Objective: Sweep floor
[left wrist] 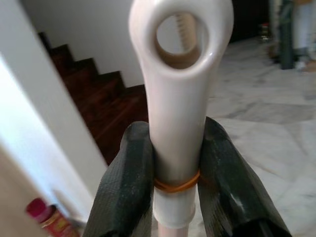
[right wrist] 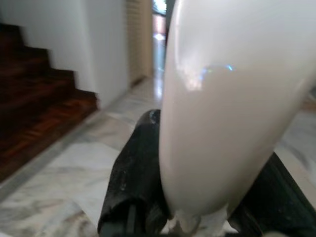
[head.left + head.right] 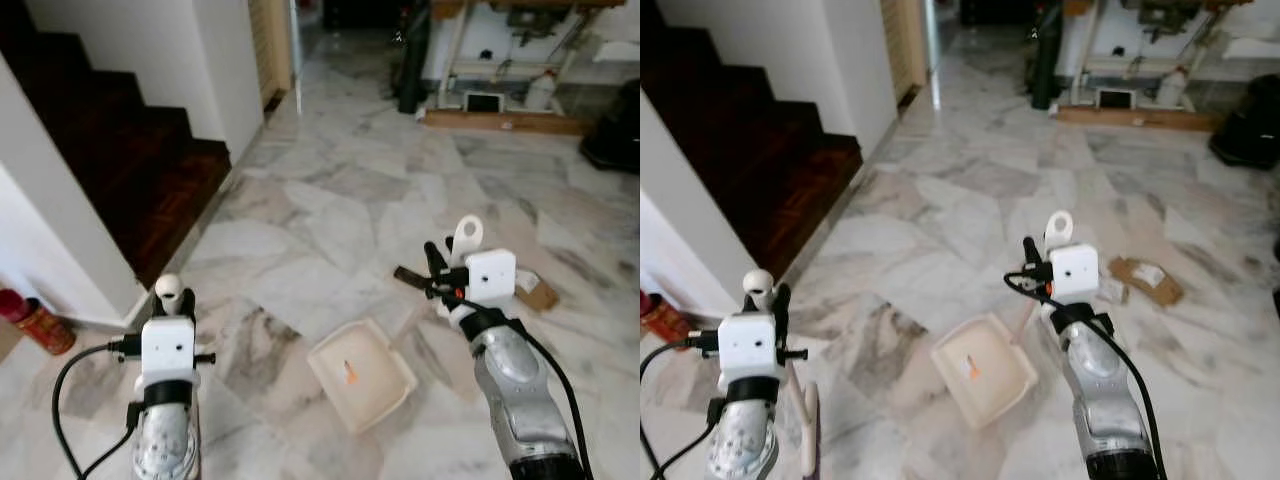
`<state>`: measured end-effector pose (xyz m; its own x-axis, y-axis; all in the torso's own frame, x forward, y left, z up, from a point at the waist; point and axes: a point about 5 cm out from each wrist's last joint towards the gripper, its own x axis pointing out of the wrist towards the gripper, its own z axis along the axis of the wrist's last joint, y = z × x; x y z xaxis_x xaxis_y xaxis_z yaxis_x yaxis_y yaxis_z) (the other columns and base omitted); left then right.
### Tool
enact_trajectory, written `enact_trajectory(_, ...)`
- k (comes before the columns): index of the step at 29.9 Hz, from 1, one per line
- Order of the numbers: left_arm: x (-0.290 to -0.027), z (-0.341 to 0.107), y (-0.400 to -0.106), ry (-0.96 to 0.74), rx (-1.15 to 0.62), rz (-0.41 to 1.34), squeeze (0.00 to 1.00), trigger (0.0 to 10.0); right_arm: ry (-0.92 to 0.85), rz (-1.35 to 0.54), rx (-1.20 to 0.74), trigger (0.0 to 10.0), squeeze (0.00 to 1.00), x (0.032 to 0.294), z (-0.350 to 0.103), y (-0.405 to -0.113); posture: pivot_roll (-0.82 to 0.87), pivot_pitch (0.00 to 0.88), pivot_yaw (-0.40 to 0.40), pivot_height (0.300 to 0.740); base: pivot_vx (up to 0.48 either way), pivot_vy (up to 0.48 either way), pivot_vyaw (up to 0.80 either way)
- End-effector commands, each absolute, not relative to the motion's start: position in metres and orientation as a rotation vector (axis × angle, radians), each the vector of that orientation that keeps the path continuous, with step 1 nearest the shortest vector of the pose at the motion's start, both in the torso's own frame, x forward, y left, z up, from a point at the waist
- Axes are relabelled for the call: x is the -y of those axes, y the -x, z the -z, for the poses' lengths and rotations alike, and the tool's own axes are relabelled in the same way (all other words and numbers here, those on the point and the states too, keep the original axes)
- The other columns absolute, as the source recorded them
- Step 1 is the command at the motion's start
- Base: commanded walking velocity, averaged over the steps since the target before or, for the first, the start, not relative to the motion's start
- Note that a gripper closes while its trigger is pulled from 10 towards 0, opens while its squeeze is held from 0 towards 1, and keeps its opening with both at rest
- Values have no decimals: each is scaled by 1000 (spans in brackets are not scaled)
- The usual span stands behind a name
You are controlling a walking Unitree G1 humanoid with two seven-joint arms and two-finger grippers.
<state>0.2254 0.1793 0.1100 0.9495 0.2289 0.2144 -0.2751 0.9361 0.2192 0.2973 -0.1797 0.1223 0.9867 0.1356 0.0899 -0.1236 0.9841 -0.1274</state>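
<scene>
The grey-veined marble floor (image 3: pixel 330 210) lay before me while my left gripper (image 1: pixel 177 163) clamped the cream broom handle (image 1: pixel 180 98) and my right gripper (image 2: pixel 197 197) clenched the cream plastic dustpan's (image 3: pixel 360 375) handle, the pan resting between them, ready to catch the sweepings.

The marble floor (image 3: pixel 330 190) lies open through the middle toward the far doorway. On the left, a white wall (image 3: pixel 60 240) and a dark wooden staircase (image 3: pixel 140 160) bound the passage. A cream dustpan (image 3: pixel 360 375) lies near, between the two arms. A flattened cardboard piece (image 3: pixel 1148 278) lies on the right. Furniture legs (image 3: pixel 455 60) and a dark bag (image 3: pixel 612 130) block the far right.
</scene>
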Motion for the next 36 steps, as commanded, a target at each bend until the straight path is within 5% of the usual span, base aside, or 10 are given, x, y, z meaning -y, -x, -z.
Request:
enact_trajectory(1,-183,-121,-225,-271,242,-278,0,10000,147,-123,145,10000,0,179,-131,-295,-293,8,86,740,0,0,-750)
enact_trajectory(18,-183,-121,-226,-293,231,-253,0,10000,149,-159,149,10000,0,168,-129,-298,-286,28,107,740,0,-20,-132)
enact_trajectory(36,-182,-121,-226,-287,229,-240,0,10000,146,-167,165,10000,0,164,-131,-299,-291,22,115,740,0,-302,-725)
